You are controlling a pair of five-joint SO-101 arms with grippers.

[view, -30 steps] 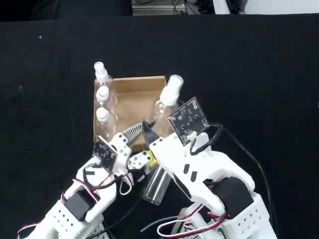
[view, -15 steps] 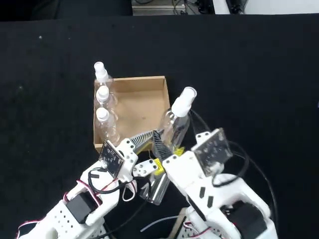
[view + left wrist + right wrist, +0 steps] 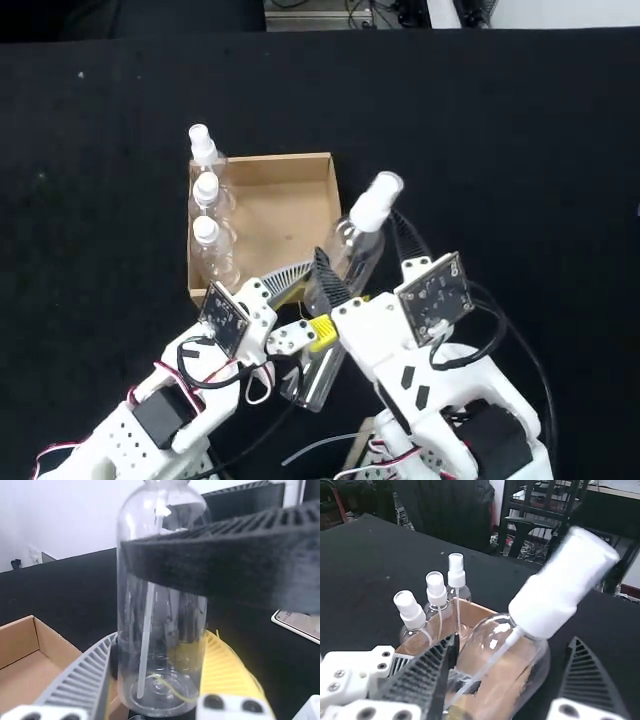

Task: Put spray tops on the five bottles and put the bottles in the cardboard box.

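Observation:
A clear bottle with a white spray top leans tilted just outside the right wall of the cardboard box. My left gripper is shut on the bottle's base, its grey and yellow fingers on either side of the bottle. My right gripper is open, its black fingers spread around the same bottle, with a gap on one side. Three capped bottles stand in a row along the box's left wall, also seen in the right wrist view.
Another clear bottle lies on the black table beneath the two arms. The right half of the box floor is bare. Loose cables trail near the front edge.
The capped bottle went from over the box's right part to just outside its right wall. The right arm moved a little, and its open fingers have stayed around the bottle.

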